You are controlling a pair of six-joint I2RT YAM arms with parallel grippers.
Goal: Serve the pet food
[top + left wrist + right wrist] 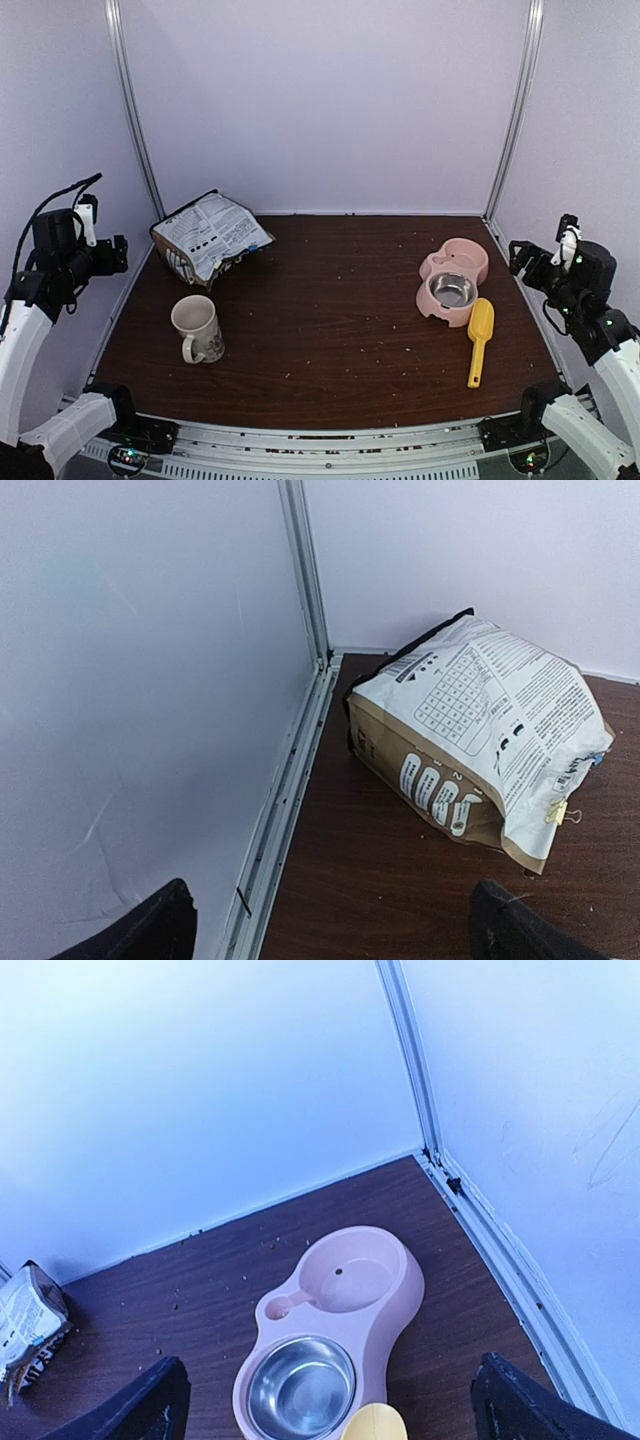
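Observation:
The brown paper food bag [210,238] lies on its side at the table's back left, white printed panel up, a clip [560,813] on its folded end. The pet food itself is hidden. In the left wrist view the bag [490,735] lies ahead and to the right of my open left gripper [330,925]. A pink double feeder [430,268] with an empty steel bowl [453,290] sits at the right. It lies below my open right gripper [330,1405], which holds nothing. Both grippers [118,256] [520,256] hover at the table's side edges.
A yellow scoop [480,340] lies just right of the feeder, handle toward me. A patterned mug [198,328] stands upright front left. Pale crumbs dot the dark wood table [330,330]. White walls with metal rails [300,750] close in the left, back and right.

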